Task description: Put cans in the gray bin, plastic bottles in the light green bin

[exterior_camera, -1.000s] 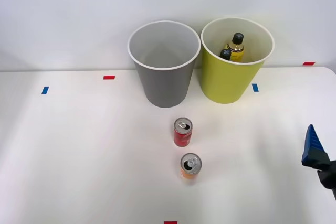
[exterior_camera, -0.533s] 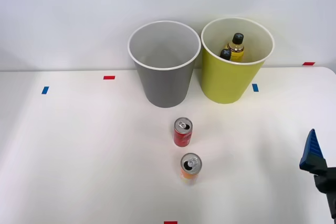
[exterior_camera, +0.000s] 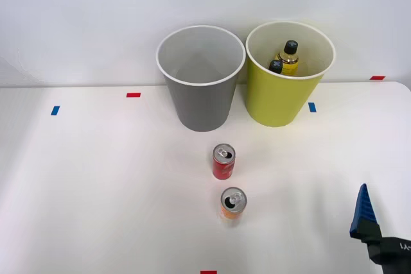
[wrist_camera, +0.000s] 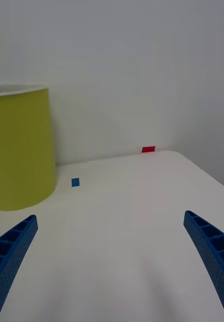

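Right hand (wrist_camera: pixel 112 261) hangs low at the table's right; fingers (exterior_camera: pixel 362 212) spread wide.

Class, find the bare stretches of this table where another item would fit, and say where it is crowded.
Free: the wide stretch left of the red can and orange can, and the patch between them and the right gripper. Crowded: the back middle, where the gray bin and light green bin stand close together.

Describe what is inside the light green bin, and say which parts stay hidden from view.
Inside the light green bin stand two plastic bottles: one with a yellow label and black cap, and another showing little beyond its black cap. The bin's front wall covers their lower parts and the bin's floor.
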### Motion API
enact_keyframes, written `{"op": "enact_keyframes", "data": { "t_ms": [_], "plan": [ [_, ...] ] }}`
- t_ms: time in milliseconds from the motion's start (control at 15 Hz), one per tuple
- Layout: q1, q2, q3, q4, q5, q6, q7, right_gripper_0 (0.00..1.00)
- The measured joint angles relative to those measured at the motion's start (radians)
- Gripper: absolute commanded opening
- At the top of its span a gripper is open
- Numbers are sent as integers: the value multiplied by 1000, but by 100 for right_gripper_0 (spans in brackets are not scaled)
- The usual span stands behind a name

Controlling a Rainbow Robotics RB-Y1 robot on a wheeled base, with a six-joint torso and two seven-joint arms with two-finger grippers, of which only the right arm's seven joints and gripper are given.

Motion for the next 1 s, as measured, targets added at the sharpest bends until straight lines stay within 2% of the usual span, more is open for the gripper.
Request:
{"op": "enact_keyframes", "data": {
  "t_ms": [267,600,1000],
  "plan": [
    [42,-15,27,113,5,-181,61,100],
    [102,-52,111,155,-10,-219,258,100],
    [173,-127,203,160,-21,-218,298,100]
  ]
}}
